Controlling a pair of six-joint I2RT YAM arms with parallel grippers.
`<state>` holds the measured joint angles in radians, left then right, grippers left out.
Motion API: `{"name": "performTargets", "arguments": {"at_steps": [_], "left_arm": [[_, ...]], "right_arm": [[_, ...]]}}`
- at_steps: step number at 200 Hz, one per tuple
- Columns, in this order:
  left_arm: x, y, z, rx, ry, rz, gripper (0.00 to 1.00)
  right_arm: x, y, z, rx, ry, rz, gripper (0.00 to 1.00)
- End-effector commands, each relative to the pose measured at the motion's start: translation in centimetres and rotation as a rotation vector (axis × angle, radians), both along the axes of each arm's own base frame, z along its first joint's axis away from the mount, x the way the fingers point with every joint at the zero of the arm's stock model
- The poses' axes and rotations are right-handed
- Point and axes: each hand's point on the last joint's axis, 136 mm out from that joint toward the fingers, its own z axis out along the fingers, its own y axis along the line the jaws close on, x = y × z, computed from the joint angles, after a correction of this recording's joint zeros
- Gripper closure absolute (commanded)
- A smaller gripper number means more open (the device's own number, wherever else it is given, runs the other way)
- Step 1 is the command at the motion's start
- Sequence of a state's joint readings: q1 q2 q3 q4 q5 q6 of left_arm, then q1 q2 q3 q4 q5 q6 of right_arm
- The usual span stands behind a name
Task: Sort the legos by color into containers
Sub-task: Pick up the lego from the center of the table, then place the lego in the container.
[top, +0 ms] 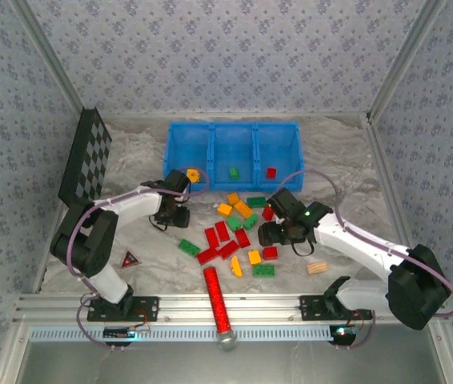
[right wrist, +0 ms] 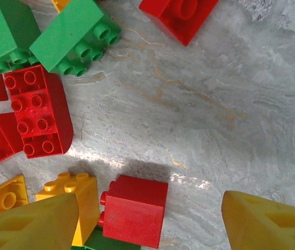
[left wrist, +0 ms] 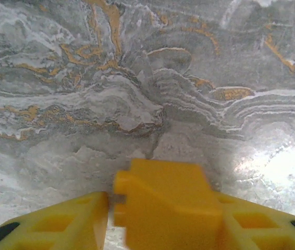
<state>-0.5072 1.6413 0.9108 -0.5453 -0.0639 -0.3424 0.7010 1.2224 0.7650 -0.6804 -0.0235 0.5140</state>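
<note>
The left end effector (left wrist: 162, 208) is closing on a yellow lego (left wrist: 160, 179) at the surface (left wrist: 137, 78). At its 3 o'clock, the right end effector (right wrist: 151, 199) hangs with fingers apart over a red lego (right wrist: 134, 214). Loose legos (top: 222, 231) lie between them. The containers (top: 213, 144) sit at 12 o'clock, one lego in each.

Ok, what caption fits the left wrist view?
Left gripper closing on a yellow lego, marbled tabletop behind.

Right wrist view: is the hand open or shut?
Open: the right hand has its yellow fingers wide apart; a small red plastic brick lies between them, touching neither.
</note>
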Motion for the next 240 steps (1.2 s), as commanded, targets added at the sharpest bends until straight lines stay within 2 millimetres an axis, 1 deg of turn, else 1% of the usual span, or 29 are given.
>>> {"name": "performTargets", "arguments": {"at_steps": [1,19,34,49,62,80,99,105,137,154,170,187,204,222,240], "left_arm": [[-0.7,-0.3,-1.3,-0.005,0.044,-0.004,0.57],[-0.9,-0.2,-1.5,-0.002,0.053,-0.001,0.64],[-0.8,-0.2,-1.3,-0.004,0.047,0.005,0.66],[-0.4,-0.3,-0.5,-0.012,0.026,0.007,0.67],[0.2,-0.4,0.6,-0.019,-0.001,0.008,0.67],[1.4,-0.7,3.0,-0.031,-0.058,0.008,0.68],[3.2,-1.1,6.1,-0.047,-0.136,0.002,0.68],[3.9,-1.3,7.3,-0.057,-0.165,0.002,0.68],[7.6,-2.3,12.3,-0.094,-0.290,-0.008,0.69],[10.0,-2.7,14.3,-0.100,-0.354,-0.006,0.69],[12.3,-3.0,15.5,-0.102,-0.402,0.006,0.69],[14.7,-3.5,16.0,-0.116,-0.433,0.017,0.69],[16.7,-4.2,15.5,-0.109,-0.435,0.018,0.69],[18.5,-4.9,13.7,-0.085,-0.411,0.012,0.69],[19.8,-5.4,11.9,-0.068,-0.380,0.006,0.69]], "right_arm": [[-1.0,0.1,-0.3,0.017,0.032,-0.013,0.25],[-1.4,0.1,-0.7,0.020,0.052,-0.015,0.24],[-1.7,0.1,-1.2,0.019,0.070,-0.019,0.24],[-2.1,0.1,-1.7,0.016,0.081,-0.024,0.24],[-2.3,0.1,-2.2,0.016,0.088,-0.030,0.23],[-2.2,0.3,-2.7,0.024,0.088,-0.034,0.23],[-2.4,0.4,-3.3,0.023,0.099,-0.033,0.23],[-2.0,0.8,-3.3,0.036,0.083,-0.034,0.23],[-2.0,1.1,-4.1,0.030,0.088,-0.026,0.23],[-1.9,1.1,-4.5,0.020,0.090,-0.026,0.24],[-1.9,1.1,-4.8,0.009,0.093,-0.026,0.25],[-1.9,1.1,-5.1,0.001,0.095,-0.025,0.26],[-2.1,1.0,-5.5,-0.010,0.105,-0.028,0.28],[-2.2,0.7,-5.9,-0.028,0.110,-0.030,0.29],[-2.1,0.7,-6.2,-0.034,0.110,-0.031,0.31]]}}
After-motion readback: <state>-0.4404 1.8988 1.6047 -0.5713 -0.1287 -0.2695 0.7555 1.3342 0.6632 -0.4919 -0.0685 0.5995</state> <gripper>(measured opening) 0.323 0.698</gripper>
